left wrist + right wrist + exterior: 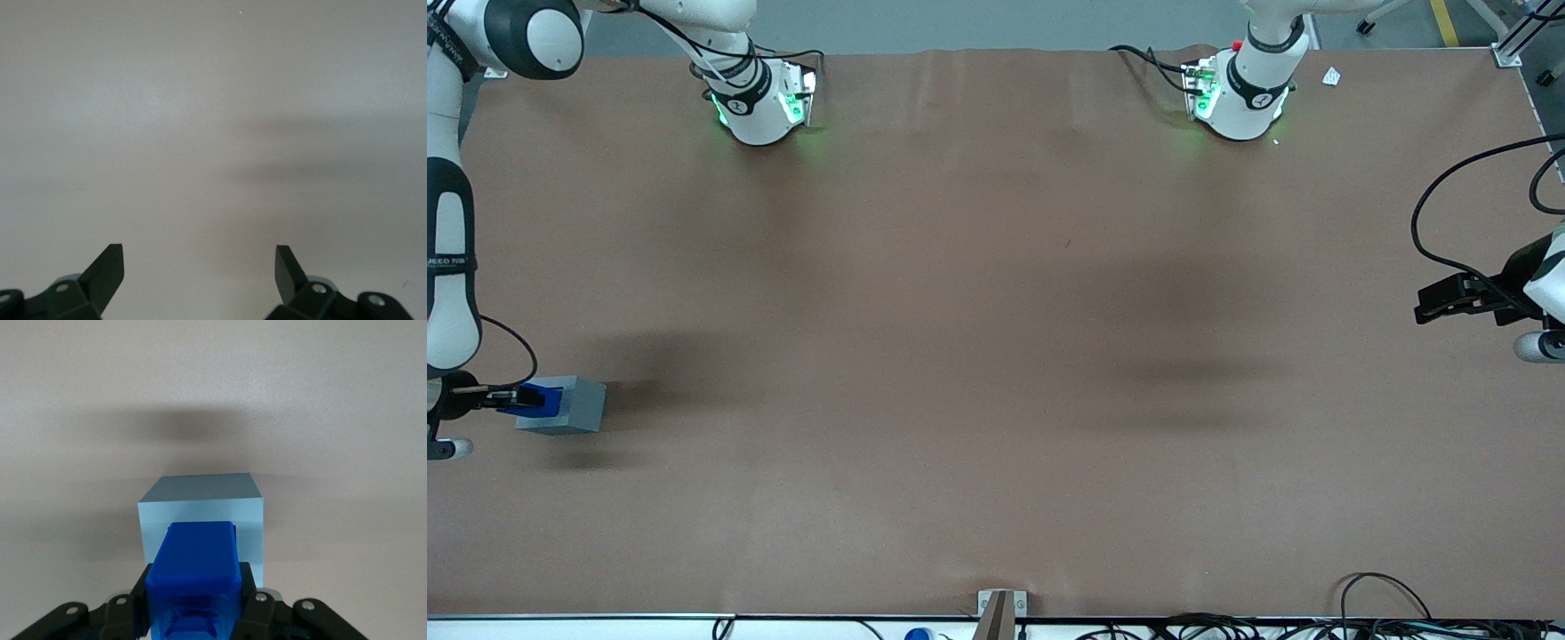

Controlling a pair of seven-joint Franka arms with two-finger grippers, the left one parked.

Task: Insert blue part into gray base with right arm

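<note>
One blue part (195,563) is pinched between the two black fingers (257,603) of the gripper (503,400), which squeezes it from both sides. The gripper sits low over the brown table (996,356), right at the working arm's end of it. The right arm (449,267) reaches down along that edge of the table to get there.

The front end of the blue part is poking into the square hole in the gray base (200,510) (the two are touching). The rest of the blue part sticks out of the hole toward the gripper. The gray base (569,404) hangs in the air over the table, just beside the gripper, with a dark shadow next to it.
</note>
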